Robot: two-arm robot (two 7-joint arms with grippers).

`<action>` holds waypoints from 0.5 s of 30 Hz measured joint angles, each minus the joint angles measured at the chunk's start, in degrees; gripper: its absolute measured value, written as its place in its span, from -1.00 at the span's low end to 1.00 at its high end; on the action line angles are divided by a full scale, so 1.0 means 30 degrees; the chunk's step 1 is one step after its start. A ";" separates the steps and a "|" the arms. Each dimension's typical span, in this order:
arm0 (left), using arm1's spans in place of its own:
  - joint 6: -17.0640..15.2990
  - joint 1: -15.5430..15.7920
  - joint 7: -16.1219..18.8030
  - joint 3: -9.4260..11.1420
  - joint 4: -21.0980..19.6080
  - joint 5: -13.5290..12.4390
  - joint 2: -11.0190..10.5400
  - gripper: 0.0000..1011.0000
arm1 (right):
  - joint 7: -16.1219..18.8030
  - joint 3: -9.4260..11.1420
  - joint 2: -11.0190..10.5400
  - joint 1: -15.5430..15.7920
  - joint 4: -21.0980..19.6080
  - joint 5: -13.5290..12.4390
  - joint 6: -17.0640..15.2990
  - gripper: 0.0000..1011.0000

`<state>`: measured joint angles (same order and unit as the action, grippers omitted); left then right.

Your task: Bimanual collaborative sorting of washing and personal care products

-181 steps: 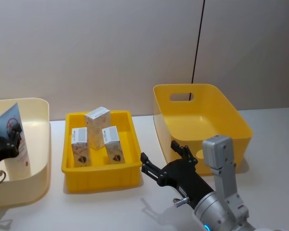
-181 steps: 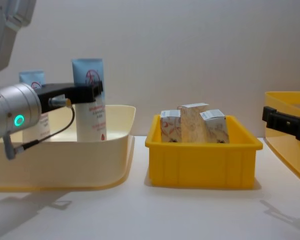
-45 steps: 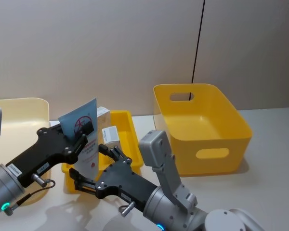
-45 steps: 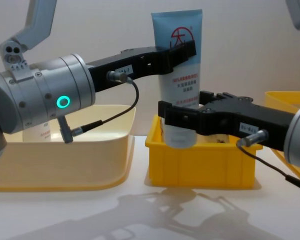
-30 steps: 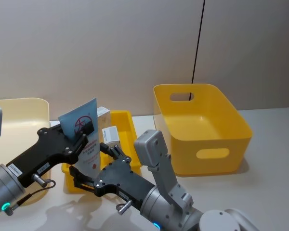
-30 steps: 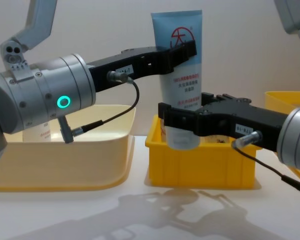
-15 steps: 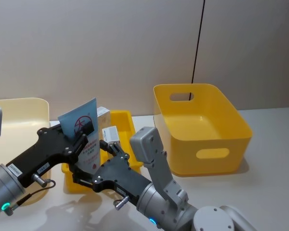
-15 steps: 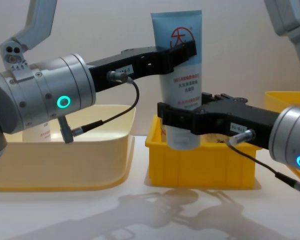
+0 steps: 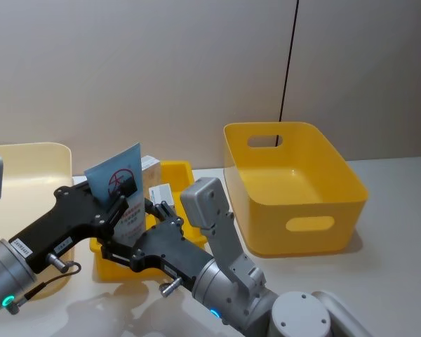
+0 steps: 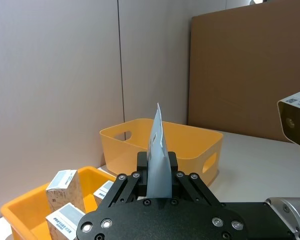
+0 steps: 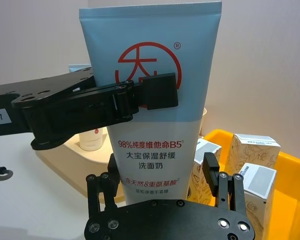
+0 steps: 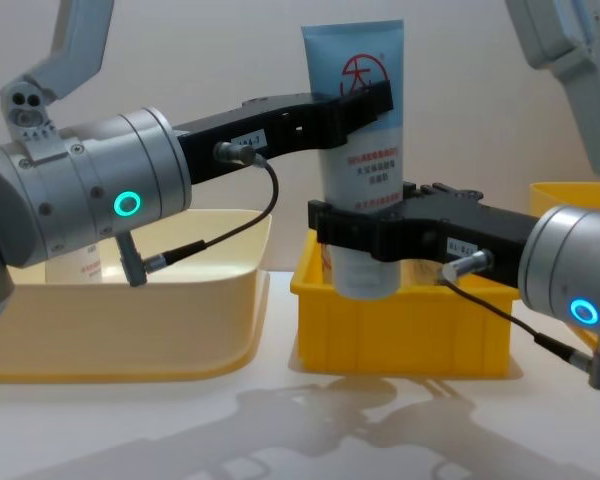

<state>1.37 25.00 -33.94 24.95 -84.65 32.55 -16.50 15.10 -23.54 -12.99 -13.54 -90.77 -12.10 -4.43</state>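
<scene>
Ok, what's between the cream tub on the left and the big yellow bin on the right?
In the head view, the small yellow tray holding beige cartons, with the blue tube held up there by the left pincer.

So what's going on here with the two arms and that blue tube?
It looks like a hand-over in mid-air. The left end effector grips the light-blue tube near its top and holds it upright, close to the small yellow tray of beige cartons. The right end effector has its fingers open on either side of the tube's lower part, not yet clamped. A big yellow bin stands to the right.
</scene>
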 joint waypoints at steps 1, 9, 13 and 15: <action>0.0001 0.0000 0.0000 0.0001 0.0001 -0.0001 0.0000 -0.57 | -0.0002 0.0001 0.0019 -0.0020 0.0023 0.0012 -0.0005 0.98; 0.0000 0.0000 -0.0001 0.0001 0.0001 0.0001 0.0001 -0.57 | -0.0012 0.0009 0.0104 -0.0120 0.0135 0.0088 -0.0052 0.98; 0.0000 0.0000 -0.0001 0.0001 0.0001 -0.0001 0.0000 -0.57 | 0.0087 0.0085 0.0092 -0.0075 0.0104 0.0081 -0.0053 0.98; 0.0000 0.0001 -0.0003 0.0001 0.0000 0.0000 0.0000 -0.57 | 0.0145 0.0119 0.0080 -0.0050 0.0073 0.0058 -0.0053 0.98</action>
<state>1.37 25.00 -33.94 24.95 -84.65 32.55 -16.50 15.54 -23.18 -12.75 -13.69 -90.55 -11.93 -4.59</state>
